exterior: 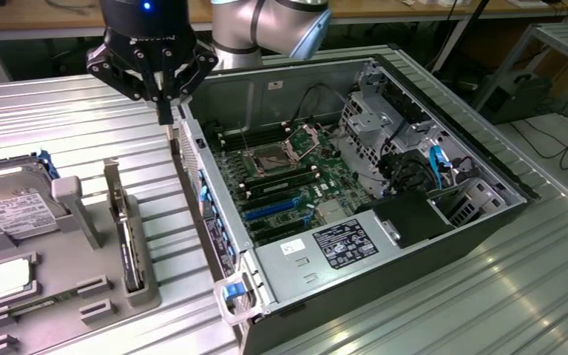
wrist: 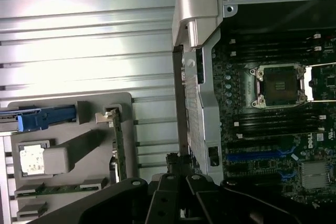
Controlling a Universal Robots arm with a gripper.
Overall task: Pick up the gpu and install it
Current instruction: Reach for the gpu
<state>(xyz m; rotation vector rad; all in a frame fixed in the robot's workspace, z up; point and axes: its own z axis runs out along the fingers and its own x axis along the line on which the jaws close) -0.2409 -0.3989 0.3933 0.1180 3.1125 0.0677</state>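
The gpu stands edge-on as a thin dark slab in a slot of the grey holder tray, its silver end bracket at the far end. In the wrist view the gpu is a narrow green strip beside the tray's edge. My gripper hangs shut with nothing in it. It is above the gap between the tray and the near side wall of the open computer case, off to the side of the gpu. The wrist view has the black fingers meeting close by the case wall.
The case lies open with the motherboard, its blue slots and an empty processor socket in sight. On the tray lie a hard drive, a processor chip and memory sticks. Ribbed metal table all round.
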